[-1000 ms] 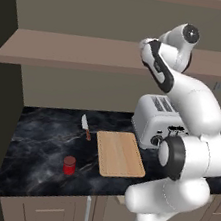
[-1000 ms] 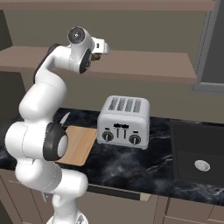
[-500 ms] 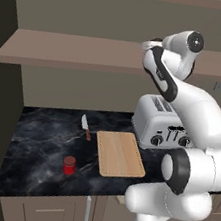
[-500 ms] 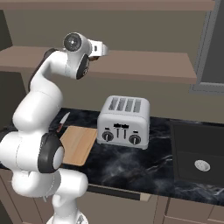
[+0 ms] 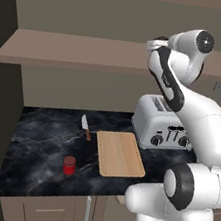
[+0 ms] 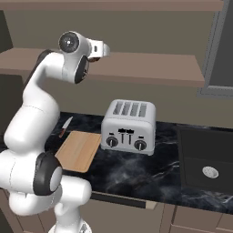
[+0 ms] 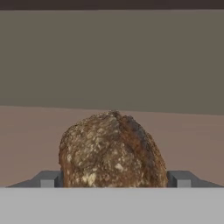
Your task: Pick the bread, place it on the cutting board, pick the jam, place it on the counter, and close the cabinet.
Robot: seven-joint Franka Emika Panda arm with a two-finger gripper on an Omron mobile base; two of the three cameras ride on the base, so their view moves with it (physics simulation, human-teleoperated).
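The bread [image 7: 113, 151] is not to be made out in the left base view, where the arm has swung its wrist further right along the brown shelf [image 5: 71, 53] than a second ago, elbow folded above the toaster [image 5: 166, 124], while the jam [image 5: 69, 164] already stands on the surface [image 5: 41, 142] beside the bare cutting board [image 5: 120, 153]. In the right base view the hand [image 6: 102, 50] reaches level over the shelf edge, forearm raised high. In the hand view the loaf is held between the wide-spread fingertips [image 7: 48, 179] (already gripped), so carrying it to the cutting board looks next.
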